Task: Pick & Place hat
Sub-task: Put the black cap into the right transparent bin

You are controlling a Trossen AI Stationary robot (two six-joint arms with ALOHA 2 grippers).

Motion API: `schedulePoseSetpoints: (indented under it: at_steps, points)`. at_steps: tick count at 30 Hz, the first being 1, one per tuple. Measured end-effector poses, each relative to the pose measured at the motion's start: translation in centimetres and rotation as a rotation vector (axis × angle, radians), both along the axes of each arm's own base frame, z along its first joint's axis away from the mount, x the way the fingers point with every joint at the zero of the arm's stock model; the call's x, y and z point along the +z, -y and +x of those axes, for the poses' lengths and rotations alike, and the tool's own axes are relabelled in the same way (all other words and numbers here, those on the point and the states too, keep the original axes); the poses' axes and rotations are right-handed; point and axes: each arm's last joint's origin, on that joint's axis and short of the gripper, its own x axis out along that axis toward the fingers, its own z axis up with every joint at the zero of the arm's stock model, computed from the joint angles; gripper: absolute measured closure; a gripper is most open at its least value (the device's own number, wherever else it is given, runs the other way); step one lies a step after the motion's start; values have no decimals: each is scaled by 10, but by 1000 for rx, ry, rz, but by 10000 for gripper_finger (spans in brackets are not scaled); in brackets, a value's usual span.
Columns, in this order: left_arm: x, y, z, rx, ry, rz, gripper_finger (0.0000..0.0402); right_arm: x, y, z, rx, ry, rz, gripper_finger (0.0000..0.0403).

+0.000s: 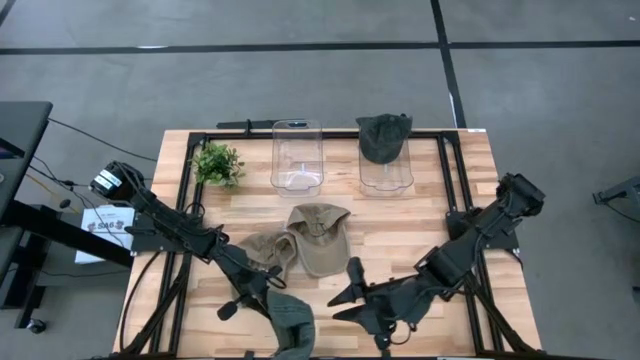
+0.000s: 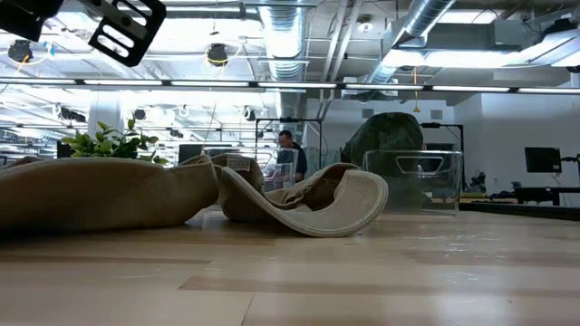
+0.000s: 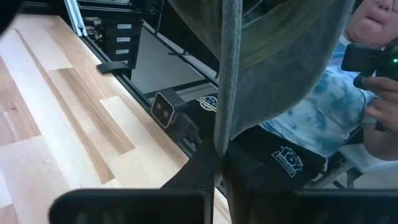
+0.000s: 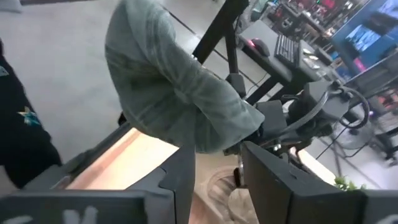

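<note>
Left arm reaches in diagonally from the table's left edge, left gripper (image 1: 272, 300) raised near the front edge, fingers clamped together on a green hat (image 1: 293, 322) that hangs in the air over the front of the table; in the left wrist view the hat's brim (image 3: 227, 74) runs edge-on down between the fingers. Right arm comes in from the right edge, held high, right gripper (image 1: 352, 272) pointing toward the left gripper and just beside it; its fingers (image 4: 180, 177) stand apart with a gap between them, the green hat in front of them, nothing held. Light wood table (image 1: 420, 235) with a black frame. Two tan hats lie mid-table, touching: one (image 1: 320, 235) centre, one (image 1: 268, 250) to its left, next to the left arm. Two clear plastic bins at the back: left bin (image 1: 297, 155) holds nothing visible, right bin (image 1: 386, 165) has a dark green hat (image 1: 384, 135) sitting on its top. Small potted plant (image 1: 217, 163) back left. Bare wood right of the bins and front right. Grey floor around; a person (image 3: 323, 130) in a tie-dye shirt close beyond the front edge.
</note>
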Motion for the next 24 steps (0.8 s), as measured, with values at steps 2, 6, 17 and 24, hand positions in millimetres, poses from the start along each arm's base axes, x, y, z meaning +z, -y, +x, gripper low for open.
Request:
schedulePoseSetpoints:
  at_steps: [2, 6, 17, 24]
  points:
    - [0, 0, 0, -2, 0, 0, 389, -2, -2, 3, 2, 21, -19, 284]
    - [0, 2, -1, -7, -2, -3, 389, 2, -7, 4, 29, 73, 2, 281]
    - [-11, 5, 3, -7, -65, -25, 389, 5, -13, 2, 127, 63, 98, 245]
    - [-40, 14, 13, -49, -109, -52, 389, -10, -20, 9, 156, 38, 56, 234]
